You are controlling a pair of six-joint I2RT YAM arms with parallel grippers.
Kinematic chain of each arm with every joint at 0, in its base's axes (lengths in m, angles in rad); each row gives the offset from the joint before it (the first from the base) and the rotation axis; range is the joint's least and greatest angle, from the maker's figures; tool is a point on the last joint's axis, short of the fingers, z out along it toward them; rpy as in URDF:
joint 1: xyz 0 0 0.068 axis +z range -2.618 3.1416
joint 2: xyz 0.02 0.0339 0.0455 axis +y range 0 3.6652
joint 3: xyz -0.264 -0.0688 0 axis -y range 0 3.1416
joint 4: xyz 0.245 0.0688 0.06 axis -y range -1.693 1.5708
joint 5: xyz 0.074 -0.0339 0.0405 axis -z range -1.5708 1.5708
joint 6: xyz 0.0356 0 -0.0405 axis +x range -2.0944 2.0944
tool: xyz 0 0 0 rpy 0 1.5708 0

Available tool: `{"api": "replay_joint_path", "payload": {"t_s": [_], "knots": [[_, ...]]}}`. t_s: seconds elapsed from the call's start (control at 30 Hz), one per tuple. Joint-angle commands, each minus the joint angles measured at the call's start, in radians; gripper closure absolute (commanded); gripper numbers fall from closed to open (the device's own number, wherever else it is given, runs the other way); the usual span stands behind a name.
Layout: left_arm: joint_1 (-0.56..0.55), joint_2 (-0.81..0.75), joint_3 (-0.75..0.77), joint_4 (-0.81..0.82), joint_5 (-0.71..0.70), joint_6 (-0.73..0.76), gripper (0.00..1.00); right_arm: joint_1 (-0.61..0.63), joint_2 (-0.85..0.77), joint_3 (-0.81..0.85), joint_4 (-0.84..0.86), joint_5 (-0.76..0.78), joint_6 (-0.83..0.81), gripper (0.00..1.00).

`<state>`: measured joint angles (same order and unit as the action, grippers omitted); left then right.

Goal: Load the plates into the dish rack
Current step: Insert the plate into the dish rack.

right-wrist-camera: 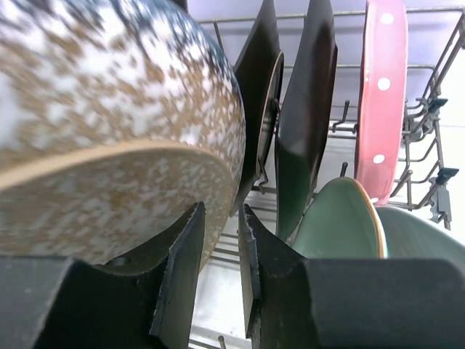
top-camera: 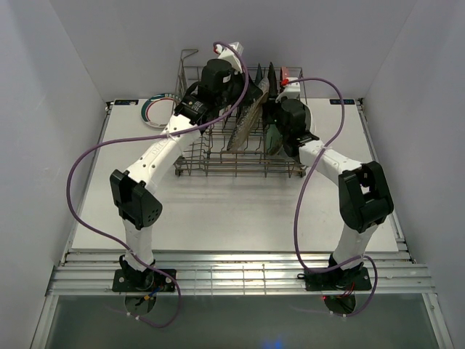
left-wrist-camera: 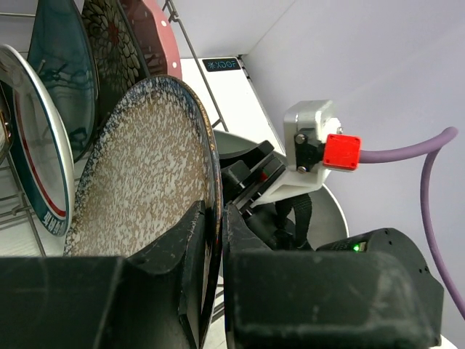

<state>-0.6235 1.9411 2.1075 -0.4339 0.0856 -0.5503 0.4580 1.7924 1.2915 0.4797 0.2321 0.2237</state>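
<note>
While both arms reach into the dish rack (top-camera: 247,172), the left gripper (left-wrist-camera: 212,251) is clamped on the rim of the speckled grey round plate (left-wrist-camera: 142,174). Its fingers (left-wrist-camera: 187,247) are nearly closed, with only the plate's thickness between them. This plate stands on edge near the middle of the rack and is tilted off upright. Whether its lower edge is seated between the tines cannot be told from any view. The right gripper (right-wrist-camera: 220,254) is on the opposite side, against the plate's underside, with its jaws a narrow slit apart. The plate's rim comes down to that slit, but whether the jaws pinch it cannot be told. Beside the held plate, four others are racked on edge: a white plate with a green and red rim (left-wrist-camera: 29,145), a teal plate (left-wrist-camera: 62,65), a black floral plate (left-wrist-camera: 116,36) and a pink plate (left-wrist-camera: 156,40). A mint round plate (right-wrist-camera: 338,225) sits low in the rack, just below the pink one in the right wrist view. A second green-and-red-rimmed plate (top-camera: 154,109) lies flat on the table (top-camera: 218,211) just left of the rack, partly hidden by the left arm.
</note>
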Motion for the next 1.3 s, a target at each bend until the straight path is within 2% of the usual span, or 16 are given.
{"api": "replay_joint_path", "payload": {"t_s": [0.0,0.3,1.0,1.27], "knots": [[-0.028,-0.113,0.103,0.173,0.065,-0.079,1.0,-0.001,0.018,0.057,0.02,-0.022,-0.011,0.68],[-0.033,-0.113,0.12,0.193,0.091,-0.132,1.0,-0.002,0.036,0.066,0.022,-0.043,-0.007,0.69],[-0.09,-0.143,0.178,0.234,0.079,-0.068,1.0,-0.004,0.019,0.022,0.065,-0.065,-0.006,0.69],[-0.091,-0.114,0.232,0.222,0.082,-0.099,1.0,-0.004,0.004,-0.007,0.083,-0.048,-0.001,0.7]]}}
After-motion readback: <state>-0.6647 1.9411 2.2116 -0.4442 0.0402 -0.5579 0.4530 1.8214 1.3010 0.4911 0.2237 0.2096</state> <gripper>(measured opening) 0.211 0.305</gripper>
